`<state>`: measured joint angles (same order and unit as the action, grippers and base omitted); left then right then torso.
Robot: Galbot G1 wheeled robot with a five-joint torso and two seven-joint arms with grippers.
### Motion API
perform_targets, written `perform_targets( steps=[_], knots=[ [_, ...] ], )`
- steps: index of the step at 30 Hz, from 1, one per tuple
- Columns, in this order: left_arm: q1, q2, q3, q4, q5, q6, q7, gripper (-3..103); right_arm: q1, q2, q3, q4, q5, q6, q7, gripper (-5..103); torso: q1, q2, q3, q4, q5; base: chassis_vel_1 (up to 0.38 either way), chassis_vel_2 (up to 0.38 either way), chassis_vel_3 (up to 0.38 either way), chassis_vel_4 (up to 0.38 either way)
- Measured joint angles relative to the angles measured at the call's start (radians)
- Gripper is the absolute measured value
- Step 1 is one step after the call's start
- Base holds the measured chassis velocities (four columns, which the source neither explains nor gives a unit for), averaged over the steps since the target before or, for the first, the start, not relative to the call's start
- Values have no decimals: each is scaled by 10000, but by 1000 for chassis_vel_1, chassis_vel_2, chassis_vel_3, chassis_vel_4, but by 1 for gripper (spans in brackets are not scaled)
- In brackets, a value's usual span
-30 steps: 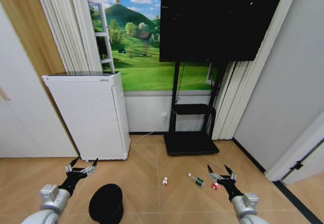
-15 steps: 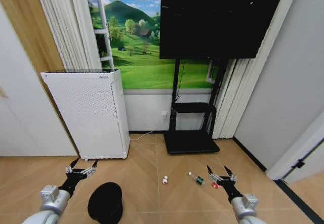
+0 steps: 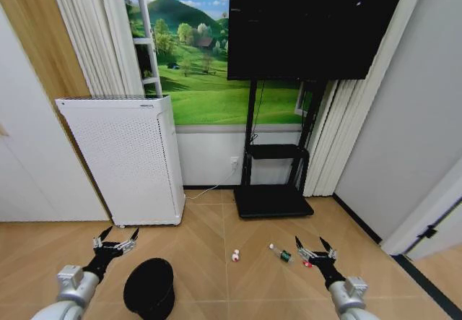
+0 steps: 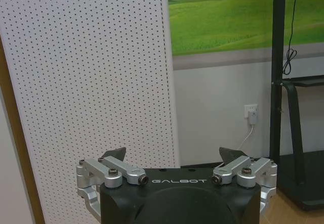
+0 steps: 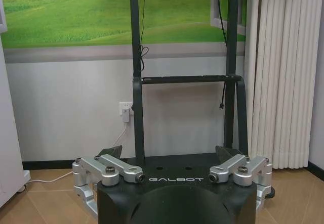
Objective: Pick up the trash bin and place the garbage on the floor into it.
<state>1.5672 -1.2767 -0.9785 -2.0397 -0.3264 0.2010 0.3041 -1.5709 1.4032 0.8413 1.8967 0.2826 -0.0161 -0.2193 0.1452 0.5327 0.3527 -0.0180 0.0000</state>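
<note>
Room: herringbone wood floor [image 3: 209, 233], landscape mural on the back wall, white perforated appliance [image 3: 123, 161] at left, black TV stand [image 3: 271, 203] centre.

Head view: trash bin [image 3: 149, 289] stands upright on the floor just to the right of the left arm, mouth up, long axis vertical. Left gripper [image 3: 113, 245] hovers beyond and slightly left of the bin, fingers spread, holding nothing. Right gripper [image 3: 312, 253] also splayed and empty, low over the floor. Garbage: a red-and-white piece [image 3: 235, 256] mid-floor; green bottle [image 3: 281, 254] lying flat, long axis running from back-left to front-right, white cap toward the TV stand; a second red-and-white piece [image 3: 306, 264] just beside the right fingertips.

Left wrist view: left gripper [image 4: 172, 155] wide open, facing the appliance panel and a wall socket [image 4: 251, 114].

Right wrist view: right gripper [image 5: 169, 153] wide open, facing the stand's uprights.

Risks (judgement): the bin looks light and tapered, so a rim contact from one side could tip or slide it. The bottle could roll if nudged across its axis. The litter is tiny, so a closing pinch may flick a piece away.
</note>
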Motion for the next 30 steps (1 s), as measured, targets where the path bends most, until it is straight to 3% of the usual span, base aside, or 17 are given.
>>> perform_targets(
  steps=[22,30],
  knots=[
    [-51,-19,-76,-34,13,-112,-51,100,-17,-4,-35,-37,-36,134,56,100,-336,-868,-530,0,0,0,0,0,0],
    [-242,-96,-89,-389,-481,-42,-463,100,187,54,30,48,158,1136,104,100,-460,-1193,-729,0,1,0,0,0,0]
  ],
)
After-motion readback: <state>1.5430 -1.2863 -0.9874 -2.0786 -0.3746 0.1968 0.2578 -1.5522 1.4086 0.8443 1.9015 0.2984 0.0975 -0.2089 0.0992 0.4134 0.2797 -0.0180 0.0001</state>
